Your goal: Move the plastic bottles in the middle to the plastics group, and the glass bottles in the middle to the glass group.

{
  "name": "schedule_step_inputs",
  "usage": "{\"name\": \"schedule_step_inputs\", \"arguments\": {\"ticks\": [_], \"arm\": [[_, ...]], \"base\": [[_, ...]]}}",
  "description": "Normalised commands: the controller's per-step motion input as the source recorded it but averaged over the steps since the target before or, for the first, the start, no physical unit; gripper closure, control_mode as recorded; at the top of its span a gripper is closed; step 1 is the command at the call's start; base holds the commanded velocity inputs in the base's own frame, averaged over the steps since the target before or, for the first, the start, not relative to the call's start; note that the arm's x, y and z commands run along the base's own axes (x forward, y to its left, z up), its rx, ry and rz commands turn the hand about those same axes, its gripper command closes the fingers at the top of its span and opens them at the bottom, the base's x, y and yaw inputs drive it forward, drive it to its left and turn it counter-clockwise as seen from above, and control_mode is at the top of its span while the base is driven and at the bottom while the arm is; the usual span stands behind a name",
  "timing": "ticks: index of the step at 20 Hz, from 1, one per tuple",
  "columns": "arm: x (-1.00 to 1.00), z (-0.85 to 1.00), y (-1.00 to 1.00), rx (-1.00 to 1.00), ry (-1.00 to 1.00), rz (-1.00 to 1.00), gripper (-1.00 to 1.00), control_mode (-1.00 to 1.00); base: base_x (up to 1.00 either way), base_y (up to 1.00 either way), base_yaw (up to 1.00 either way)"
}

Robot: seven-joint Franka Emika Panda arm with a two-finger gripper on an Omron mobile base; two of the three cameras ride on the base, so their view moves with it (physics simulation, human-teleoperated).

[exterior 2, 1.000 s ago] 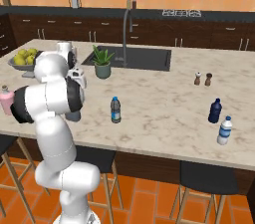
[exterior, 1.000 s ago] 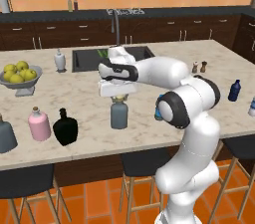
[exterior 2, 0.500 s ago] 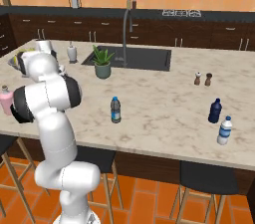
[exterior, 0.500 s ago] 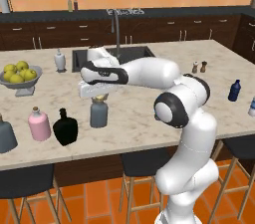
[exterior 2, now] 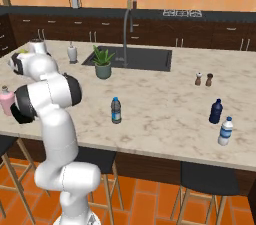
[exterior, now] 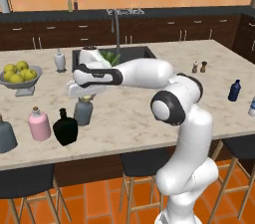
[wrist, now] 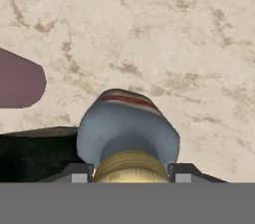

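The gripper (exterior: 85,97) is clamped on the tan cork of the grey bottle (exterior: 82,112), one finger on each side of it, as the hand view shows (wrist: 130,167). The bottle is slate grey-blue, a plain cylinder with rounded shoulders that narrow to a short neck under the cork, and a pale band with a red line runs around its body (wrist: 128,99). It stands upright over the marble counter (exterior: 144,113) toward the left end, just right of the black bottle (exterior: 65,127); whether its base touches the surface cannot be told. The black bottle is squat, glossy and narrow-necked. Left of it stands the pink bottle (exterior: 39,124) with a brown stopper, and at the frame edge the larger grey bell-shaped bottle (exterior: 6,136). In the right base view, a small greyish water bottle (exterior 2: 116,110) with a blue cap and blue label band stands alone mid-counter, and the navy bottle (exterior 2: 215,111) and whitish bottle (exterior 2: 225,131) stand close together near the right end.
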Motion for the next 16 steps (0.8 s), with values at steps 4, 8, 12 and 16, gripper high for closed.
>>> {"name": "schedule_step_inputs", "arguments": {"ticks": [4, 8, 12, 16], "arm": [[0.27, -0.04, 0.26, 0.11, -0.03, 0.00, 1.00, -1.00], [0.19, -0.13, 0.36, 0.08, -0.07, 0.00, 1.00, -1.00], [0.21, -0.31, 0.29, 0.00, 0.00, 0.00, 1.00, -1.00], [0.19, -0.37, 0.22, 0.00, 0.01, 0.00, 1.00, -1.00]], "base": [[0.00, 0.00, 0.00], [0.00, 0.00, 0.00], [0.00, 0.00, 0.00], [0.00, 0.00, 0.00]]}}
